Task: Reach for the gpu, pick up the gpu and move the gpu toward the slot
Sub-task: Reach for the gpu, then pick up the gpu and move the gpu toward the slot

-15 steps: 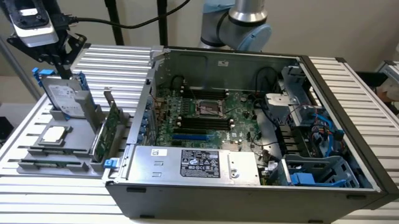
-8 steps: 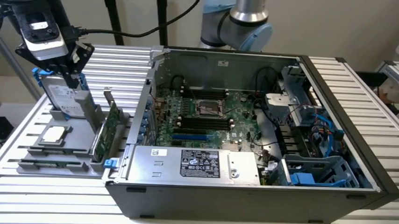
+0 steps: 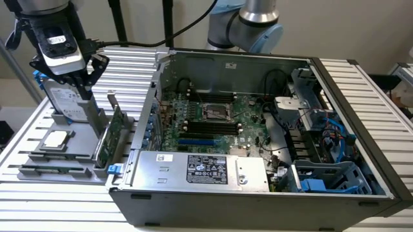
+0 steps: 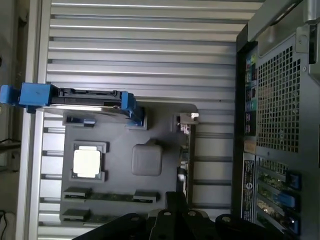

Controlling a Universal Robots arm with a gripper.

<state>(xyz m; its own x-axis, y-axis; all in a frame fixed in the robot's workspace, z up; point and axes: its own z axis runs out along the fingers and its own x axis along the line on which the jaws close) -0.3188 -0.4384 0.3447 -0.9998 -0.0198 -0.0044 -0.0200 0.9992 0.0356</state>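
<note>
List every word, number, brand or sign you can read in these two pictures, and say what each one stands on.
Nothing can be read as text; the labels below are all too small or blurred.
power supply label: print and logos, too small to read.
small sticker beside it: unreadable.
hard drive label: blurred.
case wall sticker: unreadable.
rear panel label: too small to read.

Room is open above the thin green circuit-board gpu (image 3: 118,128); the grey metal computer case (image 3: 147,112) stands close on the exterior view's right.
</note>
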